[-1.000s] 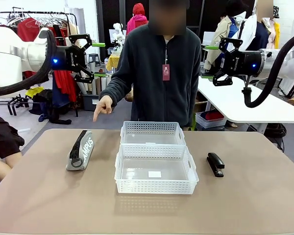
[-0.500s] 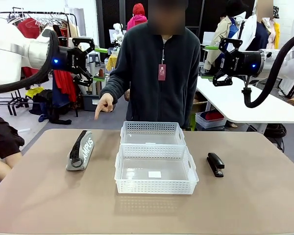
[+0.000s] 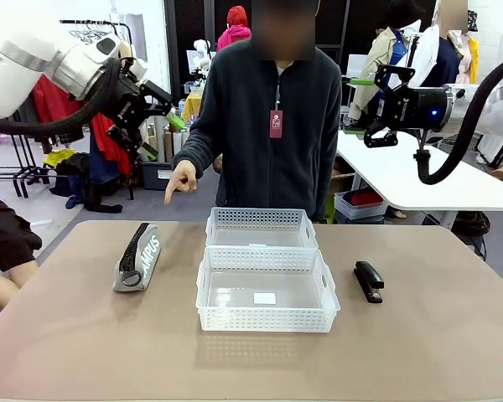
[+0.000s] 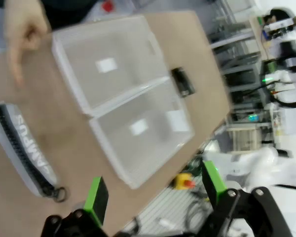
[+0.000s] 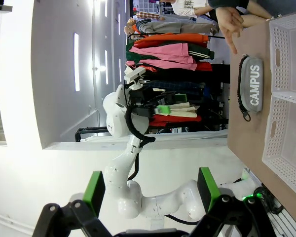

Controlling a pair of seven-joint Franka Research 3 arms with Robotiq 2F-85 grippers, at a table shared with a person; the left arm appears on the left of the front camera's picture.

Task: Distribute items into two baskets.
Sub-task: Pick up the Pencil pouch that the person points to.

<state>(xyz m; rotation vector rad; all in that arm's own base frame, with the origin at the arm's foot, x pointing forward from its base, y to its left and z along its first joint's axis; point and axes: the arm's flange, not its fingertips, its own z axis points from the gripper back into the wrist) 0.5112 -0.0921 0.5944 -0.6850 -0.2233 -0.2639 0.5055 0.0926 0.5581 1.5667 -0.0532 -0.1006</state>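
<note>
- Centrally, the near basket (image 3: 267, 318): a translucent white plastic rectangle with lattice-perforated walls, slot handles in the rim and rounded corners. A small white sticker (image 3: 265, 298) lies flat on its smooth floor.
- Far basket (image 3: 260, 219): same plastic, lattice and shape. It stands directly behind the near basket, long side against long side.
- Pouch (image 3: 138, 255): grey woven fabric, a long soft form with rounded ends, white "CAMPUS" lettering on its side and a black strap along the top. It lies on the table to the left of the near basket, apart from it.
- Stapler (image 3: 369, 280): small, black and hard-shelled, a narrow wedge shape. It lies on the table near the right of the near basket, not touching it.
- Table (image 3: 84, 352): matte tan-brown top with rounded corners, carrying the near basket.
- Person's hand (image 3: 180, 180): index finger pointing down, beyond the near basket and to its left.
- Left gripper (image 3: 163, 136): black fingers with green pads, raised high above and left of the near basket, jaws spread and holding nothing.
- Right gripper (image 3: 357, 106): same build, raised high above and right of the near basket, jaws spread wide and holding nothing.
</note>
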